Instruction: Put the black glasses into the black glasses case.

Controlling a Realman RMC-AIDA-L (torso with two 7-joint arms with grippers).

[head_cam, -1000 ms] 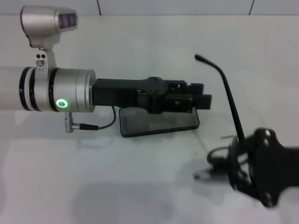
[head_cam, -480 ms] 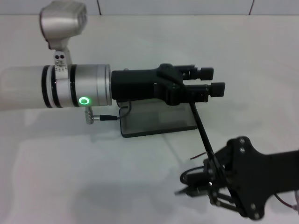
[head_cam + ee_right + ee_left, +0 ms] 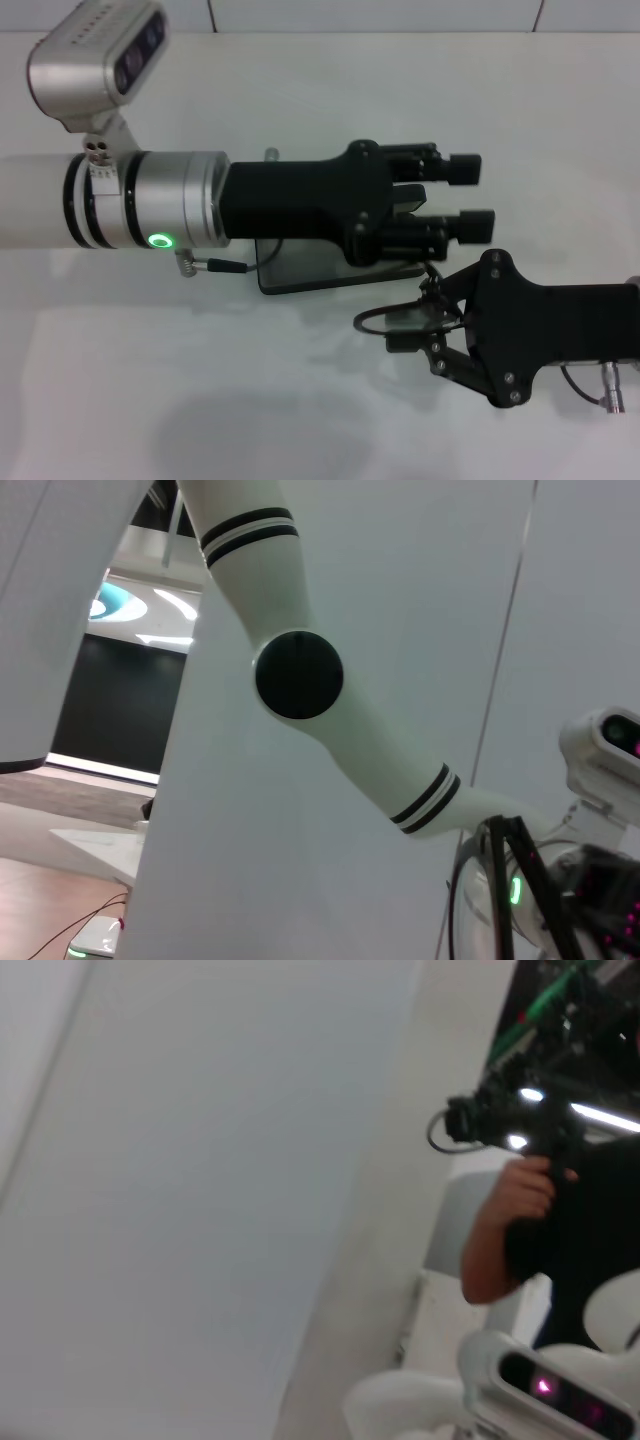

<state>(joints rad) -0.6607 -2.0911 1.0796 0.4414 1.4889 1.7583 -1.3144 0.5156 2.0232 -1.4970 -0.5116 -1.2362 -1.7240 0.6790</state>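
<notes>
Head cam first. The left gripper point(image 3: 478, 198) comes in from the left on its silver-and-black arm and hangs right over the case point(image 3: 300, 270), fingers spread with a clear gap between them and nothing in there. One finger point(image 3: 462, 168) sits farther from the camera, the other nearer. The case lies flat on the white table point(image 3: 300, 90), mostly covered by that gripper, so only its near edge and a strip of the grey inside show under the black body. A thin black cable loops from the wrist down toward the case's left end.

The right gripper point(image 3: 405, 335) reaches in from the right, just in front of the case and under the left gripper's fingertips. It's clamped on the glasses point(image 3: 385, 322): you can see a rounded rim sticking out to the left of the fingers and thin bits of frame up by the gripper's top. The glasses are up off the table, right beside the case's near right corner, not inside it.

Left wrist cam: mostly pale wall and some dark gear in the room behind. No case, no glasses, and that arm's own fingers aren't in shot.

Right wrist cam: the glasses point(image 3: 500, 900) show near the lower right corner, black rim and a temple rising close to the lens. Behind them the robot's white arm point(image 3: 330, 730) with black bands crosses the frame, and the left arm's camera head point(image 3: 605, 745) peeks in at the right edge.
</notes>
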